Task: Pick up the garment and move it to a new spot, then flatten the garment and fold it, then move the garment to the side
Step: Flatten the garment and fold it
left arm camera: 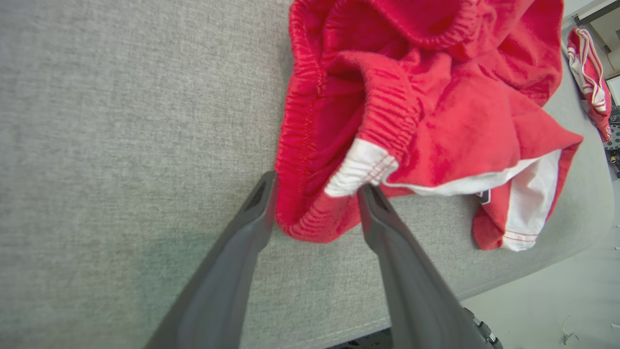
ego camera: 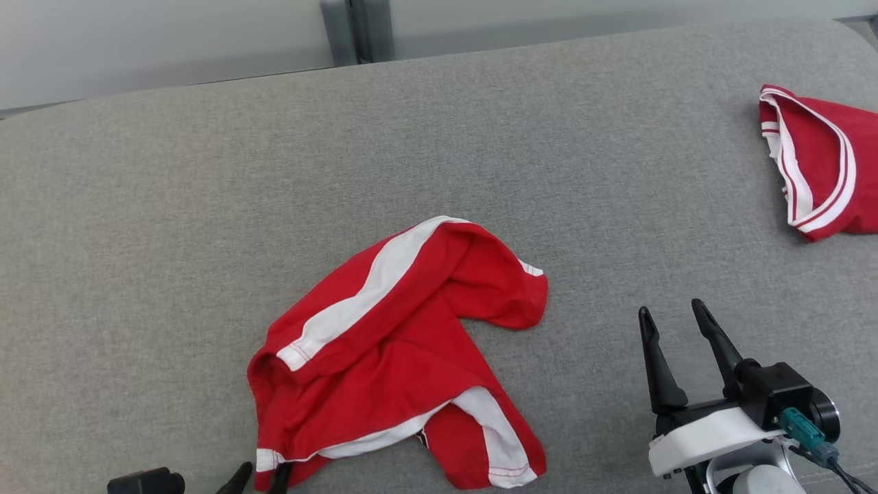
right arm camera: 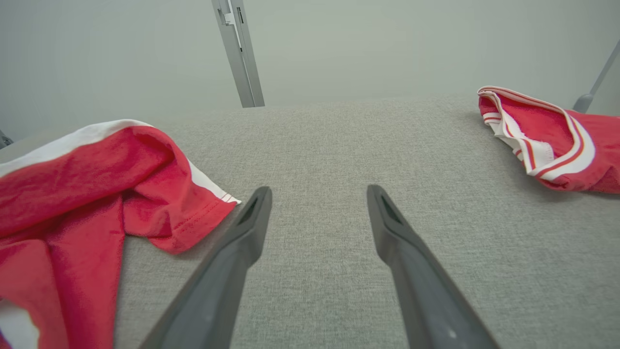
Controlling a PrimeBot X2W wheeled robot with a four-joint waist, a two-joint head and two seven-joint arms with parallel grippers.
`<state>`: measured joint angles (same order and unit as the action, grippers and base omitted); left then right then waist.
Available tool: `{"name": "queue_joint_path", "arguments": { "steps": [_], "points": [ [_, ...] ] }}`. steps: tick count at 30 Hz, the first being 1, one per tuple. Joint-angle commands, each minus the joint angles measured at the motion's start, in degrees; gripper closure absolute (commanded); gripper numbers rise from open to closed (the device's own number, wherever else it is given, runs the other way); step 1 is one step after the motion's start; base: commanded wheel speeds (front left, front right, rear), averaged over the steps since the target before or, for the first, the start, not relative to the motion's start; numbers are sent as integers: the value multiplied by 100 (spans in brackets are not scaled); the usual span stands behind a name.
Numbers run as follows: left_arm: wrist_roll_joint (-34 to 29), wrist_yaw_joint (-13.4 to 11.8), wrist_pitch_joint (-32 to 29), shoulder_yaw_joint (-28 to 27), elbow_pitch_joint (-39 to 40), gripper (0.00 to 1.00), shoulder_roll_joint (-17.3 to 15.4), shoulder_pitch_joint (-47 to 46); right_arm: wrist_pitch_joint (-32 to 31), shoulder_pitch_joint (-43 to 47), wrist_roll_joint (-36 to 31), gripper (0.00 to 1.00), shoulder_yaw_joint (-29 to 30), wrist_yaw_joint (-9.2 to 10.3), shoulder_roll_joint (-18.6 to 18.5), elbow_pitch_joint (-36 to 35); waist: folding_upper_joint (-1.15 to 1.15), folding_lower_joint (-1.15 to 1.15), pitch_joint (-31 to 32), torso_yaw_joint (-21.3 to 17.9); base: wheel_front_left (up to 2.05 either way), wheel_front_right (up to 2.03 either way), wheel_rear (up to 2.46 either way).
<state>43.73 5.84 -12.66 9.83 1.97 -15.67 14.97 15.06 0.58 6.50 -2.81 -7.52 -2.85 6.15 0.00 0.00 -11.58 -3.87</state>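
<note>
The garment is a pair of red shorts with white side stripes, lying crumpled on the grey cushion near its front edge. My left gripper is at the shorts' near left corner. In the left wrist view its fingers stand apart, and the elastic waistband corner of the garment lies loose between them. My right gripper hovers open over bare cushion to the right of the shorts, nothing between its fingers. In the right wrist view the garment lies to the left of the right gripper.
A second red garment with white trim lies at the cushion's far right edge, also seen as a red garment. The grey cushion stretches wide to the left and back. Its front edge drops to the floor.
</note>
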Motion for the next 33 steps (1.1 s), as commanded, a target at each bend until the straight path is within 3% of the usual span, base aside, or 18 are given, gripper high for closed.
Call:
{"name": "queue_joint_path", "arguments": {
  "steps": [1, 4, 10, 15, 17, 20, 24, 28, 33],
  "points": [
    [68, 30, 73, -25, -17, 0, -56, -24, 15, 59, -27, 0, 8, 6, -10, 19, 0, 0, 111, 180, 0, 0, 0],
    [-96, -67, 133, -125, 9, 0, -198, 126, 15, 91, -51, 0, 4, 6, -11, 33, 0, 0, 159, 230, 0, 0, 0],
    [-687, -610, 7, -294, 427, 0, -622, 406, 15, 108, -74, 0, -27, 6, -10, 54, 0, 0, 225, 241, 0, 0, 0],
    [-1072, -1077, -205, -334, 1054, 0, -771, 539, 15, 69, -19, 0, -75, 6, -12, 25, 0, 0, 186, 90, 0, 0, 0],
    [-1207, -1140, -171, -294, 1363, 0, -800, 386, 15, 85, -11, 0, -59, 6, -11, 12, 0, 0, 149, 30, 0, 0, 0],
    [-1363, -967, -277, 34, 1740, 0, -767, 20, 15, 42, 13, 0, -85, 6, -11, 1, 0, 0, 58, -89, 0, 0, 0],
    [-1729, -592, -686, 951, 1763, 0, -581, -896, 15, -110, 72, 0, -146, 6, -9, -2, 0, 0, -97, -321, 0, 0, 0],
    [-2136, -300, -1146, 1790, 1083, 0, -206, -1875, 15, -192, 183, 0, -247, 6, -11, 32, 0, 0, -210, -608, 0, 0, 0],
    [-2613, -108, -1630, 2391, -23, 0, -95, -2685, 15, -205, 334, 0, -322, 6, -10, 60, 0, 0, -265, -1022, 0, 0, 0]
  ]
}}
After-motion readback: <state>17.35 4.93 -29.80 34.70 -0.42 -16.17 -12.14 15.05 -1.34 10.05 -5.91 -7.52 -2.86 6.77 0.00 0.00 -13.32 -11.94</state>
